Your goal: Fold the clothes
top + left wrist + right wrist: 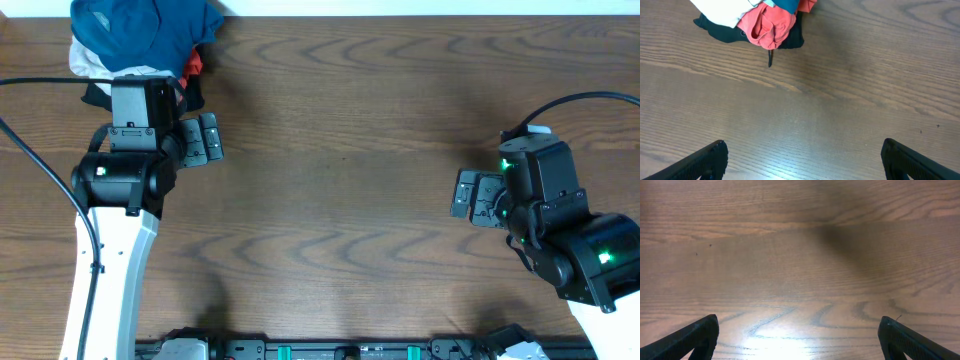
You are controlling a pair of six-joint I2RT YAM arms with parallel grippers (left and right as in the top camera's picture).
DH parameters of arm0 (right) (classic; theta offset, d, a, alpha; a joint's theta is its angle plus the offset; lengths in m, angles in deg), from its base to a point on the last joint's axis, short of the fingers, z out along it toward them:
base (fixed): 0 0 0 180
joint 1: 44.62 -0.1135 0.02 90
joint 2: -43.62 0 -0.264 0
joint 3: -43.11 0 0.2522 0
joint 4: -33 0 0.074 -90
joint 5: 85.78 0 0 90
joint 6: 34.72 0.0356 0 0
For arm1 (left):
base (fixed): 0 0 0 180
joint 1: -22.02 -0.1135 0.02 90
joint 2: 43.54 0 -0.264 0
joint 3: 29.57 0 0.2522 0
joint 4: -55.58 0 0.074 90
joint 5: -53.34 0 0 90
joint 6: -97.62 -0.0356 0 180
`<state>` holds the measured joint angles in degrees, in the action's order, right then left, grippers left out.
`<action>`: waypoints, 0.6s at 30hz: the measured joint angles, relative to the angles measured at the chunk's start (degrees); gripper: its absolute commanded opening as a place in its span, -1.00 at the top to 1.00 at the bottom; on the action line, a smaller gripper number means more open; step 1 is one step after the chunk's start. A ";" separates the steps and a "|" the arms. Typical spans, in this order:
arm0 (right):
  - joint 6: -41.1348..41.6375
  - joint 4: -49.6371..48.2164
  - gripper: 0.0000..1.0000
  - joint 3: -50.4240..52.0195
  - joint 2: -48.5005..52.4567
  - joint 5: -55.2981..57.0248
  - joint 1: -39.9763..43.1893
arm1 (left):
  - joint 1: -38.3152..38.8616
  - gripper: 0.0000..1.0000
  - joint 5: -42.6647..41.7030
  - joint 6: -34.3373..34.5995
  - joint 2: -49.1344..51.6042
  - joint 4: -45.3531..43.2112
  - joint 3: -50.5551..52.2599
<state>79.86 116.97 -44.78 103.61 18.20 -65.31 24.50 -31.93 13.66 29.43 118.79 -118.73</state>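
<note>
- i see the teal shirt (140,28) bunched in a heap at the counter's (350,150) far left corner, with a pale garment (722,10), an orange-red garment (767,27) and a black garment (722,34).
- my left gripper (200,140) is just beside the heap, jaws apart, holding nothing.
- my right gripper (478,195) is well apart from it, jaws spread, empty.

Soft teal cloth shirt (140,30); glossy wood-grain table (340,150).

A dark brown wood-grain table (350,150) fills the frame. At its upper left lies a heap of cloth: a black garment (725,32) on the wood, an orange-red garment (767,27) and a pale beige-grey garment (722,10) over it, and a crumpled deep teal-blue shirt (140,30) topmost.
</note>
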 measured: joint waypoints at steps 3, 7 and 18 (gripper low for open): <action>0.00 0.00 -0.98 0.00 -0.39 -0.02 0.52 | 0.00 -0.96 0.00 0.00 0.00 0.00 0.00; 0.00 0.00 -0.98 0.04 -2.97 0.00 2.43 | 0.00 -0.96 0.00 -0.02 0.00 0.00 0.00; -0.72 -2.99 -0.98 1.53 -15.32 0.17 12.33 | 0.00 -0.96 0.00 0.00 0.00 0.00 0.00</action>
<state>79.14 113.98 -43.25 88.28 18.37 -52.98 24.50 -31.93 13.66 29.43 118.79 -118.73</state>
